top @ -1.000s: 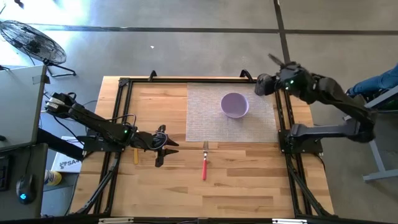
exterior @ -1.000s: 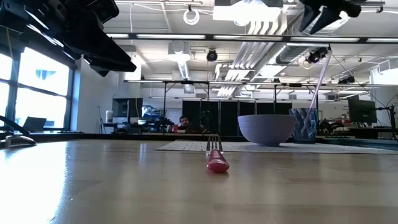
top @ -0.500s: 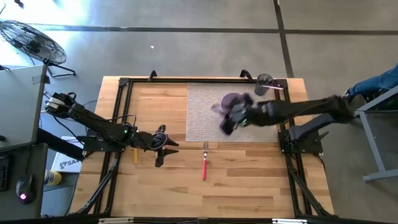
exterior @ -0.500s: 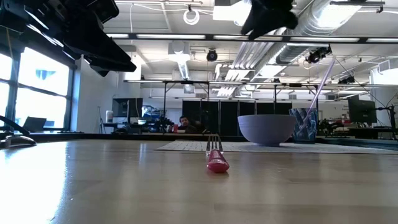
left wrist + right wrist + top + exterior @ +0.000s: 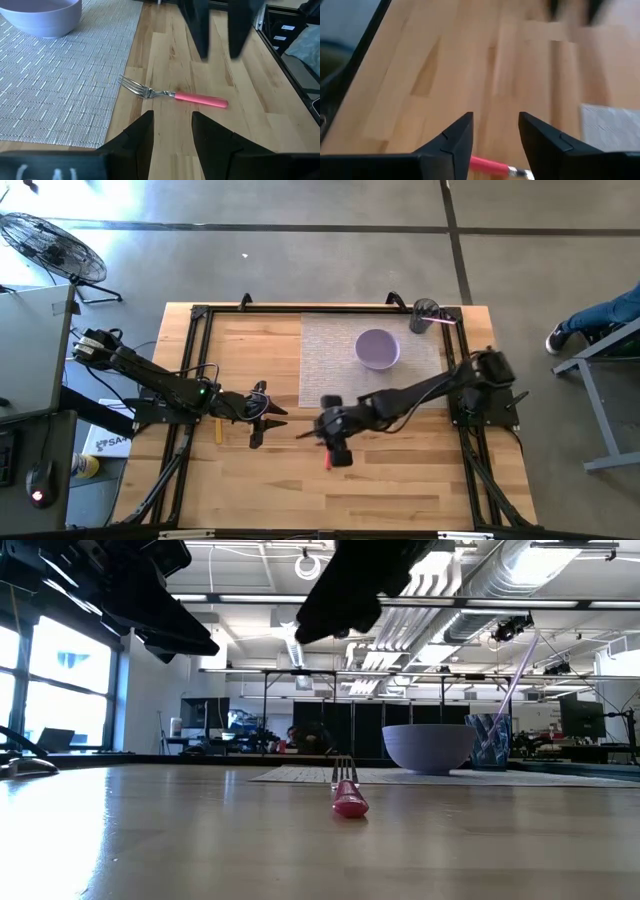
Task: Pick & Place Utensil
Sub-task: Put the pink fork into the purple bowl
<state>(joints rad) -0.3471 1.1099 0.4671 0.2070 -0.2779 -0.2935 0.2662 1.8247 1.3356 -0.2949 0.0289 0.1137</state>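
A fork with a pink handle (image 5: 200, 99) lies flat on the wooden table, near the front edge of the woven mat (image 5: 330, 370); its tines (image 5: 132, 86) point toward the mat. In the low view the fork (image 5: 348, 796) lies alone on the wood. My right gripper (image 5: 335, 442) hovers open above it, well clear (image 5: 340, 595); its wrist view shows the pink handle (image 5: 487, 164) between the fingers, far below. My left gripper (image 5: 262, 416) waits open to the left of the fork, its fingers (image 5: 142, 137) pointing at it.
A lavender bowl (image 5: 378, 348) stands on the mat, and a dark cup with a straw (image 5: 425, 311) sits at the mat's far right corner. A black frame (image 5: 195, 360) borders the table. Bare wood lies on the near side of the fork.
My right arm has swung fast from the table's far right corner, over the mat and bowl, toward the near left, and now reaches out over the fork. The fork, the bowl and my left arm have stayed put.
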